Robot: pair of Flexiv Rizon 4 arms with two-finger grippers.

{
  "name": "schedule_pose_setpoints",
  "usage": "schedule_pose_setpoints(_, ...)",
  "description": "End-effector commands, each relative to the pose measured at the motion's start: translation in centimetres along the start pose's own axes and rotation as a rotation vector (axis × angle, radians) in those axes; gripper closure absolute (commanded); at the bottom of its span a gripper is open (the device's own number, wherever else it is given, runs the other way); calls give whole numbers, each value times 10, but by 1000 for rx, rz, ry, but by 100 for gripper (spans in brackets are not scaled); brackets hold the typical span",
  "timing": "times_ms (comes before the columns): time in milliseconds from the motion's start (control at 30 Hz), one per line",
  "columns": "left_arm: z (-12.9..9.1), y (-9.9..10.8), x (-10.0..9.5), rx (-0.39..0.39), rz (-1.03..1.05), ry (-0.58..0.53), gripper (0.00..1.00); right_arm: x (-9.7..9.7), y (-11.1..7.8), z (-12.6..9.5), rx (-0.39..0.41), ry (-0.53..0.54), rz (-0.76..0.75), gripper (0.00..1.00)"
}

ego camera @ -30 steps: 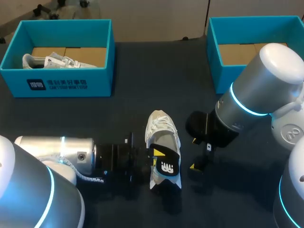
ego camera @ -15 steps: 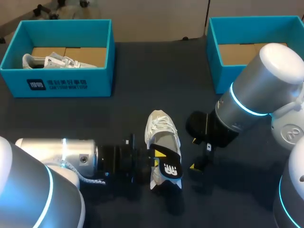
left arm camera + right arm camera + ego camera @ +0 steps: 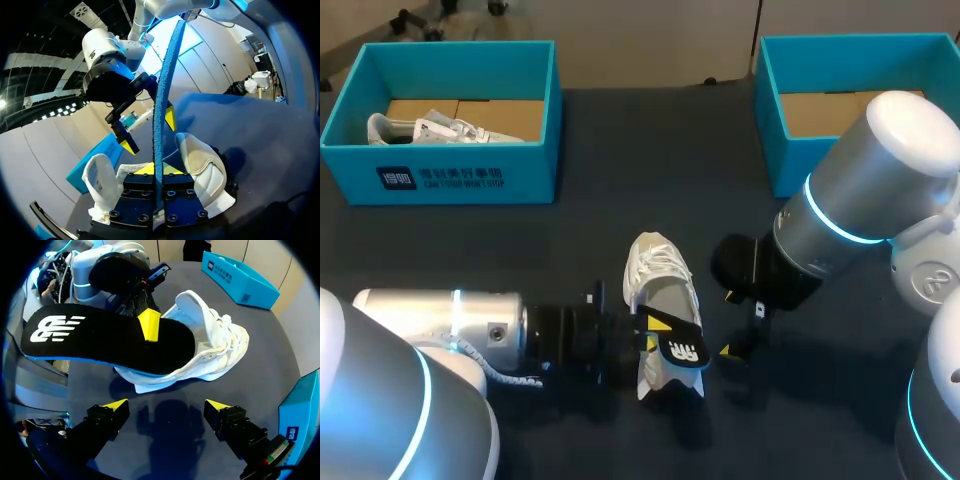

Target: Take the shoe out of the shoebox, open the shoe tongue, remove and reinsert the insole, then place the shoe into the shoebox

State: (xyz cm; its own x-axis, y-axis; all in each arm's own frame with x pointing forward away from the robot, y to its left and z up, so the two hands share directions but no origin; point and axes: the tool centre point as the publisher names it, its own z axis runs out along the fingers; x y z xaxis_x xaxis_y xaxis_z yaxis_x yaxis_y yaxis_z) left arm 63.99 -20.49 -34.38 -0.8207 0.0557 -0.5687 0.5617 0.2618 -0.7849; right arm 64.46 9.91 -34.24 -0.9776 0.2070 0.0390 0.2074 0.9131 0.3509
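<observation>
The dark table point(image 3: 620, 200) fills the head view. My left arm point(image 3: 440, 320) lies low across the lower left, and my right arm point(image 3: 860, 200) comes down from the right edge.

Upper left stands a teal shoebox point(image 3: 440, 170) with a second white shoe point(image 3: 420, 130) at its left end. The teal shoebox point(image 3: 772, 130) upper right shows only a cardboard floor, so I judge it the likely destination.

At lower centre the white shoe point(image 3: 660, 285) stands on its sole, out of either box, toe toward the top of the frame.

The black insole point(image 3: 678, 350) hangs over its heel, pinched flat by the left gripper point(image 3: 658, 330) so it can slide along the shoe's mouth. Whether it is leaving or going back in I cannot tell.

The right gripper point(image 3: 165, 405) waits just right of the shoe, jaws wide and empty, probably to steady it
</observation>
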Motion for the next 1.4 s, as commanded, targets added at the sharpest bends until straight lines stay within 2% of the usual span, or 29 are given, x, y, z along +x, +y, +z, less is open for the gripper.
schedule_pose_setpoints(33,-4,-2,-1,2,4,6,92,1,1,3,1,-4,1,0)
schedule_pose_setpoints(233,-5,-3,0,4,10,13,82,1,1,3,1,-4,1,0)
schedule_pose_setpoints(300,-5,-3,0,3,12,15,75,1,1,3,1,-4,1,0)
schedule_pose_setpoints(600,-5,-10,-3,0,25,16,67,1,1,3,1,-4,1,0)
schedule_pose_setpoints(1000,-8,-18,-11,-15,10,10,71,1,1,3,1,-4,1,0)
schedule_pose_setpoints(1400,-5,-29,-10,-45,-12,59,69,1,1,3,1,-4,1,0)
